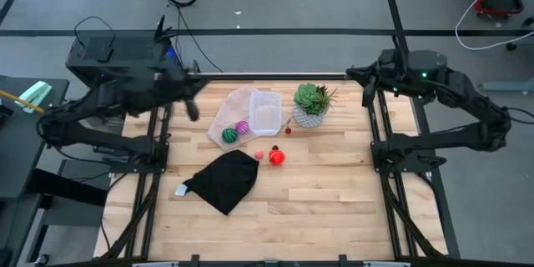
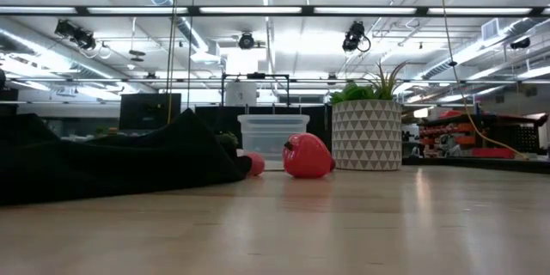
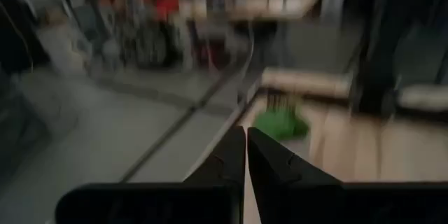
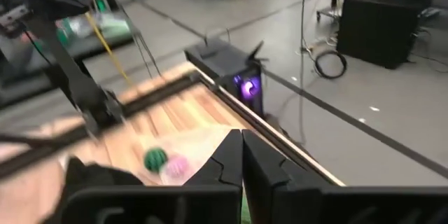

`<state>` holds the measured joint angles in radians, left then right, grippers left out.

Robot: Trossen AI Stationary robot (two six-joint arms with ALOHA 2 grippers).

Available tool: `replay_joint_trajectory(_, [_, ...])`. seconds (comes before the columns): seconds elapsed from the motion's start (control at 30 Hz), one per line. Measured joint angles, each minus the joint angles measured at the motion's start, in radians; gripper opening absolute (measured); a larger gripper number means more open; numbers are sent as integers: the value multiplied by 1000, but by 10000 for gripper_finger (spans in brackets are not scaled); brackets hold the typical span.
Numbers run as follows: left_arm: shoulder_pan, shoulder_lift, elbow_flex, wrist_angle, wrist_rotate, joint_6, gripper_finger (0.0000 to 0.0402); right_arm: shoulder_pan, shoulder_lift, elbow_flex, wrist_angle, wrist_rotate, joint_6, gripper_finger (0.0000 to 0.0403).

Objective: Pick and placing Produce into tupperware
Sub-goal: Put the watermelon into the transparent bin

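Note:
The clear tupperware (image 1: 265,113) stands at the table's far middle, beside the pale sheet (image 1: 233,108). On that sheet's near edge lie a green striped ball (image 1: 229,134) and a magenta piece (image 1: 242,127). A red-orange piece (image 1: 277,157), a pink bit (image 1: 259,154) and a small red bit (image 1: 288,130) lie on the bare wood. My left gripper (image 3: 246,140) is shut and hangs raised over the table's far left. My right gripper (image 4: 241,143) is shut and raised at the far right edge. Neither holds anything.
A green succulent in a white patterned pot (image 1: 311,104) stands right of the tupperware. A black cloth (image 1: 225,179) lies in a heap near the table's middle left, with a small white tag (image 1: 181,189) beside it. Bare wood stretches along the near and right parts.

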<state>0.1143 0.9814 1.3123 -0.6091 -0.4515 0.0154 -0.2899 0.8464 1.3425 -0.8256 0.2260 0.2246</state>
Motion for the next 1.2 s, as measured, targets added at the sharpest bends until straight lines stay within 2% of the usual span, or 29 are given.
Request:
replay_joint_trajectory(0.13, [38, 119, 77, -210, 10, -36, 20, -17, 33, 58, -91, 0, -58, 12])
replay_joint_trajectory(0.3, [69, 242, 84, -449, 151, 21, 33, -47, 34, 57, -162, 1, -68, 11])
replay_joint_trajectory(0.5, [71, 358, 86, -491, 157, 173, 68, -64, 52, 54, -246, 1, -40, 11])
replay_joint_trajectory(0.67, [99, 465, 86, -495, 201, 222, 84, -64, 71, 53, -271, 1, -42, 15])
replay_joint_trajectory(0.77, [123, 526, 86, -495, 197, 144, 83, -64, 83, 53, -278, 5, -44, 15])
replay_joint_trajectory(1.0, [151, 613, 86, -530, 198, -88, 51, -64, 109, 53, -286, 8, -52, 16])
replay_joint_trajectory(1.2, [151, 653, 86, -577, 228, -161, 32, -64, 123, 53, -286, 9, -70, 16])
